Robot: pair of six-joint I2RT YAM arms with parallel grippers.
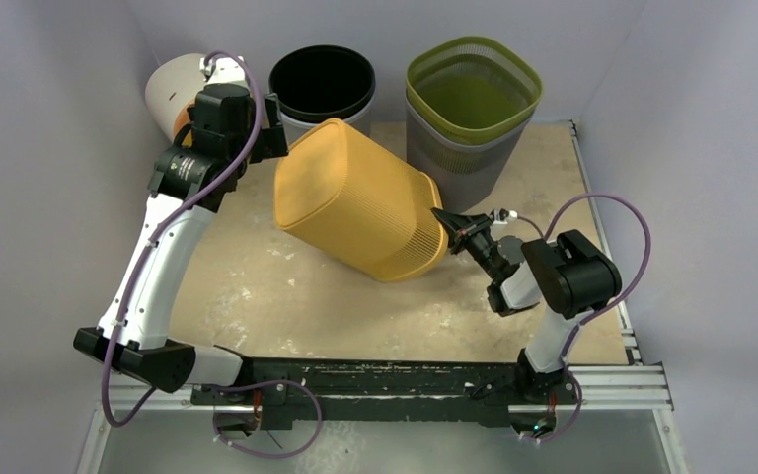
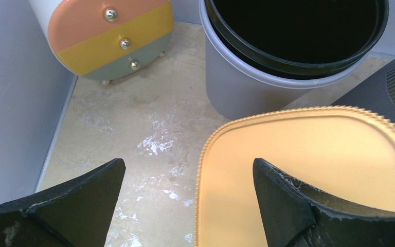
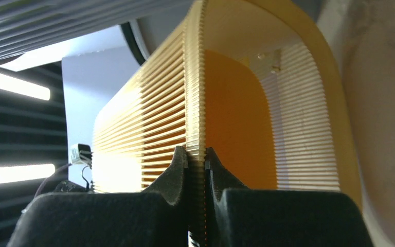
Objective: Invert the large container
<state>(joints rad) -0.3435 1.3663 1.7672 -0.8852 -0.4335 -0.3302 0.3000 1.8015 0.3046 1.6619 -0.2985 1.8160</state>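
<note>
I have the yellow ribbed basket point(image 1: 355, 197) in the middle of the top view. It is tipped over on the table point(image 1: 257, 286), with its closed base facing the upper left and its open mouth facing the lower right. My right gripper point(image 1: 444, 219) sits at the right edge of the mouth. In the right wrist view its jaws are pinched almost together on the basket's rim, one finger outside the wall and one inside.

My left gripper point(image 1: 274, 128) is at the basket's base with its jaws spread wide and nothing held. In the left wrist view one finger point(image 2: 288, 206) lies over the flat base and the other over bare table. I cannot tell whether either touches the basket.

Along the top of the frame stand a pastel mini drawer chest point(image 1: 173, 94) on the left, a black bin nested in a grey one point(image 1: 322, 84), and a green mesh basket stacked in a grey mesh basket point(image 1: 472, 94).
</note>
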